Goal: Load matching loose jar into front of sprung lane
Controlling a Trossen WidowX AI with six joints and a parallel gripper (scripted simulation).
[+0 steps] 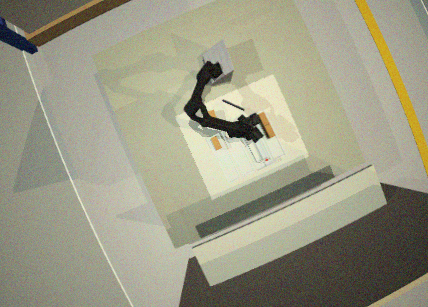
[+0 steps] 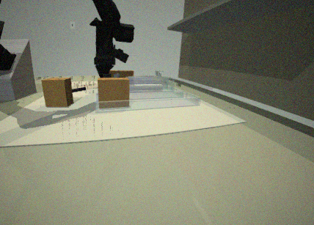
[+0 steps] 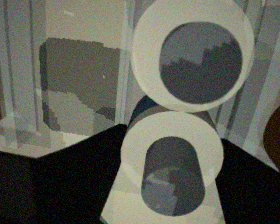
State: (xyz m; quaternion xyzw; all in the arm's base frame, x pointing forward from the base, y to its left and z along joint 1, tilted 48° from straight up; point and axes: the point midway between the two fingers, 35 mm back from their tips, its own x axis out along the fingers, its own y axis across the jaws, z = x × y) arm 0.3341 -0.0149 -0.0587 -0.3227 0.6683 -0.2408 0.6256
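Note:
My gripper point(image 1: 257, 135) point(image 2: 105, 75) point(image 3: 170, 139) points down over the clear lanes point(image 2: 165, 103). It is shut on a jar point(image 3: 133, 150) with a cream ring-shaped top and a dark centre, between the black fingers in the wrist view. Another jar point(image 3: 144, 50) with a cream ring and a dark round centre stands directly beyond it; their outlines overlap, and whether they touch is unclear. Clear lane walls point(image 3: 124, 75) run on both sides of this pair. The held jar's base, the pusher plate and the front stop cannot be made out. Both jars are hidden in the top and exterior views.
Orange-brown blocks point(image 1: 216, 143) point(image 1: 267, 125) point(image 2: 56, 93) point(image 2: 114, 93) stand around the lanes. A brown round thing point(image 3: 279, 140) is at the wrist view's right edge. A dark rod point(image 1: 233, 105) point(image 2: 79, 89) lies behind. A shelf point(image 2: 216, 12) overhangs at the right in the exterior view.

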